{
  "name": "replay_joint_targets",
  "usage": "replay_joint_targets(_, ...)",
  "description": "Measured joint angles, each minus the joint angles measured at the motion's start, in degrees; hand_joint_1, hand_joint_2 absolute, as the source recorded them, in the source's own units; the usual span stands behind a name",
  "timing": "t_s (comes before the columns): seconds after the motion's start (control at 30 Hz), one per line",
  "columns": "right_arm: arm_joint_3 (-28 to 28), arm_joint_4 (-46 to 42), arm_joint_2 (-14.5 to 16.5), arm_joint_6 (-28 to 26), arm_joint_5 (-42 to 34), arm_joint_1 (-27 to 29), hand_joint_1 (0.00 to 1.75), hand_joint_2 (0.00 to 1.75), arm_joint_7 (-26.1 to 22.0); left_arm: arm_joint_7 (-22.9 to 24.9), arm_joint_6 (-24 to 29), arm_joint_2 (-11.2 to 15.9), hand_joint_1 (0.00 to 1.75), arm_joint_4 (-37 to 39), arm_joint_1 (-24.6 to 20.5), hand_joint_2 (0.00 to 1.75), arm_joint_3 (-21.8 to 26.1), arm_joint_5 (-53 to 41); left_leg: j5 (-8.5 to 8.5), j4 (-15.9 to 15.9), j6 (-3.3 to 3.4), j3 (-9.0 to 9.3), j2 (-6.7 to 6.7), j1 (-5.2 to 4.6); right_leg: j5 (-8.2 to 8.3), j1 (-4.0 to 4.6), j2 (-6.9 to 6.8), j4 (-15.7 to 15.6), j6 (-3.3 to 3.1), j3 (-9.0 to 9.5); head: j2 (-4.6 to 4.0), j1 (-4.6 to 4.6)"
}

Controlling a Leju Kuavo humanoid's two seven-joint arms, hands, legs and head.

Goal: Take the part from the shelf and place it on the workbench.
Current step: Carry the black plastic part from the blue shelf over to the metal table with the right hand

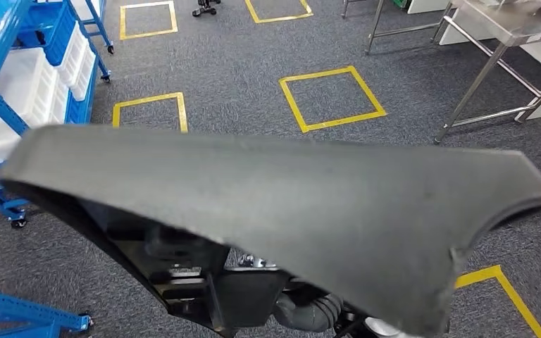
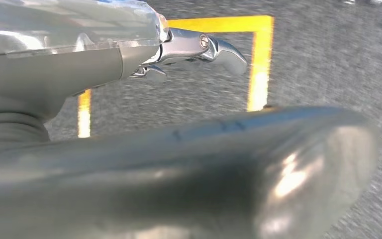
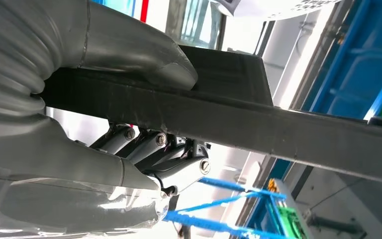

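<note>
Right hand clamped on dark part; left hand beside it, grip unclear; white bins in blue shelf.

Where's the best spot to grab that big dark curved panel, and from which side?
Take the panel by its thin flat edge flange, coming from underneath its rim: the right hand already clamps there, thumb on one face, fingers on the other. The broad curved face probably offers nothing to pinch.

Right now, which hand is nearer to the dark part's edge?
Right. The right hand grips the dark part at its edge; the left hand lies beside it, fingers extended.
</note>
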Motion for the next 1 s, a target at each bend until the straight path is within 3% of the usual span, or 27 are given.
replay_joint_targets(0.03,-0.02,0.09,0.0,-0.03,0.04,0.07,1.61,1.75,-0.24,-0.06,-0.04,0.04,0.0,0.01,-0.04,0.0,-0.01,-0.05,-0.2,-0.69,0.2,0.29,-0.65,-0.05,0.01,-0.11,0.5,0.07,0.31,-0.25,0.0,0.0)
replay_joint_targets(0.1,-0.11,0.32,0.01,-0.05,-0.03,0.22,1.61,1.75,-0.78,-0.37,-0.11,0.17,0.0,0.02,-0.18,0.0,-0.02,-0.19,-0.09,-1.06,0.73,0.4,0.17,-0.08,0.11,-0.29,1.39,0.04,0.96,-0.52,0.0,-0.02)
replay_joint_targets(0.17,-0.39,0.46,0.07,-0.19,-0.52,0.33,1.61,1.75,-1.12,-0.91,-0.14,0.37,0.0,0.02,-0.25,0.0,-0.02,-0.19,0.13,-1.67,1.42,0.79,1.47,0.12,-0.96,-0.11,-0.48,1.51,1.51,-1.15,0.0,0.16)
replay_joint_targets(0.23,-0.73,0.62,0.29,-0.68,-1.44,0.42,1.61,1.75,-1.23,-1.49,-0.06,0.59,0.0,0.02,-0.15,0.0,0.04,0.1,0.17,-2.03,1.9,1.04,2.79,0.1,-4.05,-0.09,-3.76,7.15,1.96,-3.87,0.0,0.42)
replay_joint_targets(0.3,-0.92,1.0,0.51,-1.27,-2.25,0.65,1.61,1.75,-1.23,-1.82,0.05,0.78,0.0,0.02,0.01,0.0,0.27,0.59,0.0,-2.02,2.02,1.08,4.13,-0.01,-6.71,-0.44,-4.95,14.09,2.3,-7.52,0.0,0.5)
replay_joint_targets(0.33,-0.97,1.23,0.56,-1.48,-2.49,0.81,1.61,1.75,-1.23,-1.88,0.08,0.86,0.0,0.02,0.06,0.0,0.42,0.83,-0.12,-2.0,2.02,1.15,4.81,-0.02,-6.72,-0.61,-5.14,15.59,2.42,-8.41,0.0,0.51)
replay_joint_targets(0.37,-1.0,1.45,0.6,-1.6,-2.66,0.93,1.61,1.75,-1.23,-1.95,0.19,0.89,0.0,0.02,0.07,0.0,0.55,1.0,-0.26,-2.0,1.95,1.28,5.46,-0.02,-5.57,-0.74,-5.33,14.76,2.48,-8.09,0.0,0.51)
replay_joint_targets(0.4,-1.01,1.64,0.66,-1.72,-2.8,1.0,1.61,1.75,-1.24,-2.05,0.43,0.91,0.0,0.02,0.05,0.0,0.65,1.13,-0.42,-2.0,1.83,1.51,6.07,-0.02,-3.59,-0.79,-5.78,11.73,2.44,-6.59,0.0,0.51)
replay_joint_targets(0.47,-0.97,1.88,0.94,-2.17,-3.0,0.95,1.61,1.75,-1.26,-2.42,1.25,0.9,0.0,0.02,0.0,0.0,0.81,1.27,-0.81,-1.96,1.4,2.05,7.12,-0.15,-0.26,-0.41,-8.09,3.62,2.01,-2.46,0.0,0.5)
replay_joint_targets(0.53,-0.81,1.97,1.46,-3.05,-2.91,0.81,1.61,1.75,-1.32,-2.8,1.92,0.85,0.0,0.02,-0.03,0.0,1.03,1.51,-1.12,-2.0,0.8,2.39,8.08,-0.34,0.44,0.27,-9.58,-0.29,1.43,-0.59,0.0,0.48)
replay_joint_targets(0.6,-0.57,1.96,1.82,-4.12,-2.37,0.78,1.61,1.75,-1.46,-3.03,1.89,0.64,0.0,0.0,-0.12,0.0,1.16,1.69,-1.34,-2.25,0.2,2.79,9.18,-0.43,0.37,0.47,-8.6,-0.59,0.94,-0.58,0.0,0.46)
replay_joint_targets(0.67,-0.35,1.76,1.94,-4.72,-1.62,0.78,1.61,1.75,-1.57,-3.22,1.46,0.34,0.0,-0.03,-0.19,0.0,1.19,1.64,-2.4,-1.18,-0.32,2.78,8.21,-0.27,0.59,0.12,-7.4,-1.14,0.33,-0.2,0.0,0.45)
replay_joint_targets(0.7,-0.22,1.58,1.99,-4.87,-1.24,0.74,1.61,1.75,-1.61,-3.32,1.21,0.21,0.0,-0.05,-0.2,0.0,1.19,1.53,-3.72,0.96,-0.5,1.93,6.95,-0.15,0.7,-0.09,-6.83,-1.41,-0.02,0.03,0.0,0.41)
replay_joint_targets(0.77,0.07,1.32,2.07,-5.12,-0.38,0.64,1.61,1.75,-1.66,-3.48,0.71,0.03,0.0,-0.05,-0.17,0.0,1.19,1.28,-7.26,8.31,-0.67,-1.68,4.49,-0.02,0.71,-0.16,-5.7,-1.48,-0.43,0.19,0.0,0.33)
replay_joint_targets(0.8,0.27,1.26,2.09,-5.13,0.12,0.62,1.61,1.75,-1.65,-3.51,0.4,-0.04,0.0,-0.05,-0.16,0.0,1.19,1.15,-8.49,12.01,-0.74,-3.69,4.09,-0.01,0.67,-0.1,-5.01,-1.4,-0.54,0.2,0.0,0.31)
replay_joint_targets(0.83,0.5,1.26,2.08,-4.96,0.56,0.52,1.61,1.75,-1.62,-3.53,0.11,-0.12,0.0,-0.05,-0.14,0.0,1.18,1.1,-8.69,14.2,-0.8,-5.06,3.96,0.0,0.61,-0.05,-4.25,-1.28,-0.58,0.2,0.0,0.31)
replay_joint_targets(0.87,0.8,1.31,2.06,-4.61,0.91,0.31,1.61,1.75,-1.55,-3.53,-0.2,-0.22,0.0,-0.05,-0.13,0.0,1.18,1.06,-7.79,14.42,-0.81,-5.56,3.91,0.0,0.53,-0.02,-3.44,-1.11,-0.59,0.21,0.0,0.31)
replay_joint_targets(0.9,1.17,1.38,2.04,-4.08,1.1,-0.12,1.61,1.75,-1.43,-3.54,-0.51,-0.31,0.0,-0.05,-0.16,0.0,1.18,1.04,-5.71,12.06,-0.77,-4.86,3.75,0.02,0.4,-0.04,-2.62,-0.87,-0.53,0.23,0.0,0.31)
replay_joint_targets(0.93,1.62,1.51,2.03,-3.39,1.16,-0.73,1.61,1.75,-1.16,-3.55,-0.84,-0.38,0.0,-0.05,-0.19,0.0,1.18,1.03,-3.25,8.11,-0.68,-3.42,3.16,0.08,0.21,-0.08,-1.84,-0.58,-0.38,0.23,0.0,0.31)
replay_joint_targets(1.0,2.74,2.06,2.04,-1.79,1.07,-2.39,1.61,1.75,-0.15,-3.61,-1.67,-0.46,0.0,-0.04,-0.32,0.0,1.18,1.0,-0.46,1.28,-0.42,-0.63,1.34,0.15,-0.11,-0.05,-0.44,0.06,0.11,-0.04,-0.01,0.32)
